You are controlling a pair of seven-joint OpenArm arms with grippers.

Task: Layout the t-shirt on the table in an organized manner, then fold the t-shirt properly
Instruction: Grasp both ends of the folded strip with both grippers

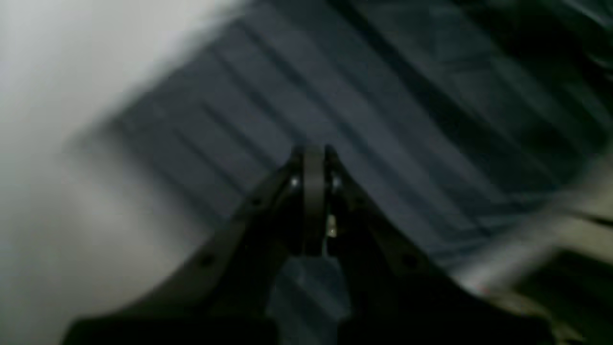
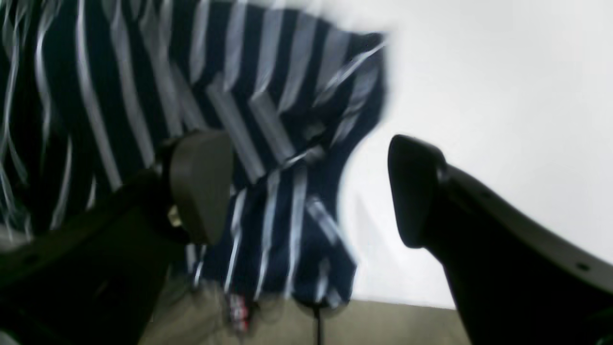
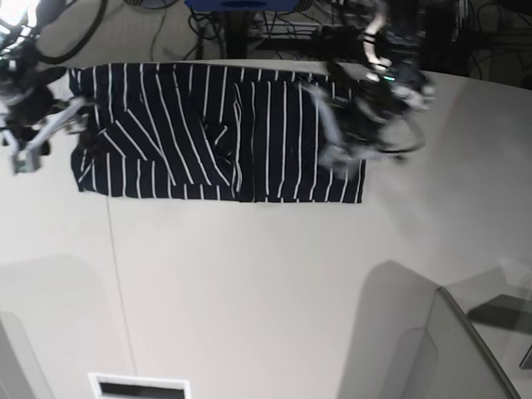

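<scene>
T-shirt [image 3: 208,137] lies partly folded along the far edge of the table [image 3: 249,291]. Left gripper [image 1: 313,158] is closed above the striped cloth; no cloth visible between its tips. Right gripper [image 2: 306,187] is wide, empty, at the shirt's end. Risk: cloth dragged over the far edge. Near side offers ample room.
</scene>
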